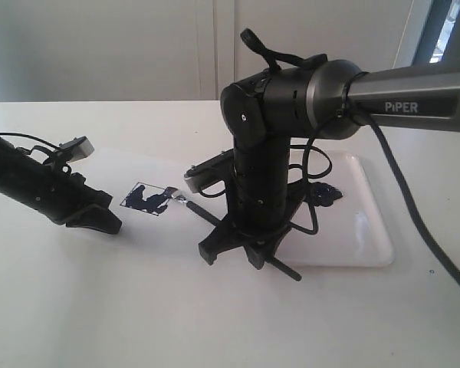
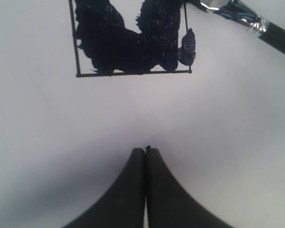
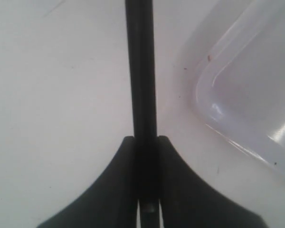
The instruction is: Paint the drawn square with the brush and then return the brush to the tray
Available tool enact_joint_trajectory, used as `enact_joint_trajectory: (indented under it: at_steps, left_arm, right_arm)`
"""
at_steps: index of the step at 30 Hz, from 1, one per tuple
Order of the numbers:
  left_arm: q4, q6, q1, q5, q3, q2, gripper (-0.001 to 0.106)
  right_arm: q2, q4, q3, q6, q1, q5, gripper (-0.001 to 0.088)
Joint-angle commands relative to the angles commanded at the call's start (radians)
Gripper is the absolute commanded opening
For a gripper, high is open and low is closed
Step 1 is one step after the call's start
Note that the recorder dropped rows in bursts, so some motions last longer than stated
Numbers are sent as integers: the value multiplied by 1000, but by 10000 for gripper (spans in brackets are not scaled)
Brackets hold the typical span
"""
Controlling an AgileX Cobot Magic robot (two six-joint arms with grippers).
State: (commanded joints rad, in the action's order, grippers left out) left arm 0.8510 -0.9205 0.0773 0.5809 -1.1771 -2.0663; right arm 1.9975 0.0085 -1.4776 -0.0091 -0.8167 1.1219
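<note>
We are holding our left gripper (image 1: 106, 222) just left of the drawn square (image 1: 147, 199), jaws pressed together on nothing. The square is showing blotchy dark paint. Our right gripper (image 3: 145, 142) is clamping the brush (image 1: 201, 212), its tip at the square's edge. The tray (image 1: 372, 230) is lying rightmost.

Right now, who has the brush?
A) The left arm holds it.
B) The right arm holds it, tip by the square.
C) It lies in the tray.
B: the right jaws clamp the brush handle, and its tip sits by the square; the left jaws are shut on nothing.
</note>
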Motion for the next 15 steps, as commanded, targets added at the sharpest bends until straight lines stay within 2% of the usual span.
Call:
enact_joint_trajectory:
  at_steps: [5, 9, 12, 15]
  left_arm:
    - [8, -14, 8, 49, 0, 0, 0]
    - [77, -87, 14, 79, 0, 26, 0]
    - [86, -88, 10, -12, -3, 90, 0]
    - [84, -88, -6, -105, -73, 143, 0]
  right_arm:
    - [0, 51, -16, -39, 0, -3, 0]
    - [0, 47, -21, -44, 0, -3, 0]
    - [0, 47, -21, -44, 0, -4, 0]
    - [0, 47, -21, -44, 0, -3, 0]
